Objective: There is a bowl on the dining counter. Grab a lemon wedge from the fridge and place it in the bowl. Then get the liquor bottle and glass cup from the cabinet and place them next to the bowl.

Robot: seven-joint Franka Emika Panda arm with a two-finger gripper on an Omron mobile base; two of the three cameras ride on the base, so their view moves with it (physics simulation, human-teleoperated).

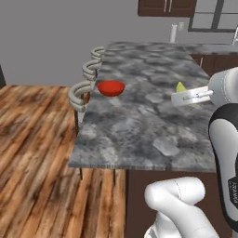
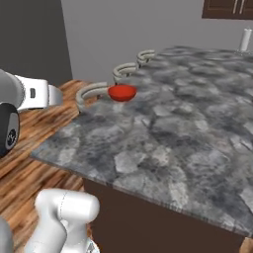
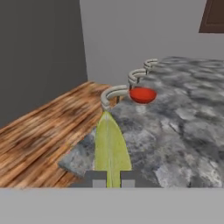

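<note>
A red bowl sits on the grey stone dining counter, near its left edge beside the stools. My gripper is shut on a yellow-green lemon wedge, which points forward toward the bowl. In the hand view the wedge hangs above the counter's near corner, well short of the bowl. The liquor bottle, glass cup, fridge and cabinet contents are out of view.
Three curved-back stools line the counter's left side over the wood floor. A white paper-towel roll stands at the counter's far end. Dark wall cabinets hang behind.
</note>
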